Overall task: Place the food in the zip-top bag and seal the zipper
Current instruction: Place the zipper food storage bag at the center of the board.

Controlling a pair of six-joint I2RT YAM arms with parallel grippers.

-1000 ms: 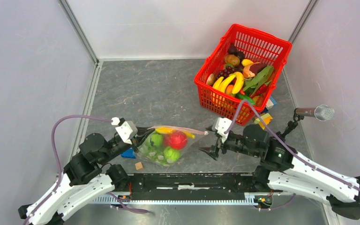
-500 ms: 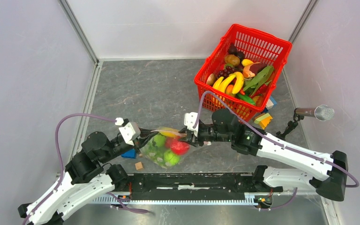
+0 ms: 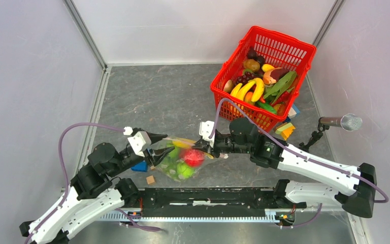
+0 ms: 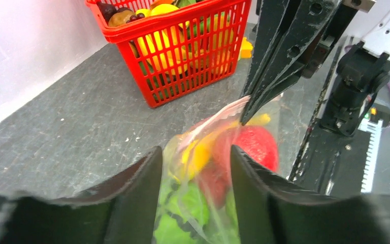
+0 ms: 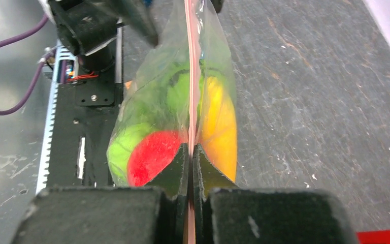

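Observation:
The zip-top bag (image 3: pixel 179 161) hangs from my right gripper over the near middle of the table, holding the food: a red apple (image 5: pixel 150 156), a yellow banana (image 5: pixel 219 127) and green lettuce (image 5: pixel 157 104). My right gripper (image 3: pixel 199 146) is shut on the pink zipper (image 5: pixel 192 76), which runs straight away from its jaws (image 5: pixel 190 148). My left gripper (image 3: pixel 160 144) is open at the bag's left end. In the left wrist view the bag (image 4: pixel 203 173) sits between the spread fingers of the left gripper (image 4: pixel 195 152), and the right gripper's fingers (image 4: pixel 264 86) pinch the bag's far edge.
A red mesh basket (image 3: pixel 232 109) full of toy produce stands at the back right, also seen as the basket (image 4: pixel 157 86) in the left wrist view. A blue block (image 3: pixel 140 166) and a small wooden cube (image 3: pixel 151 179) lie on the table. A microphone (image 3: pixel 343 122) stands at the right.
My right gripper swung left to the bag's mouth and shut on the zipper. My left gripper then opened, letting go of the bag's left end.

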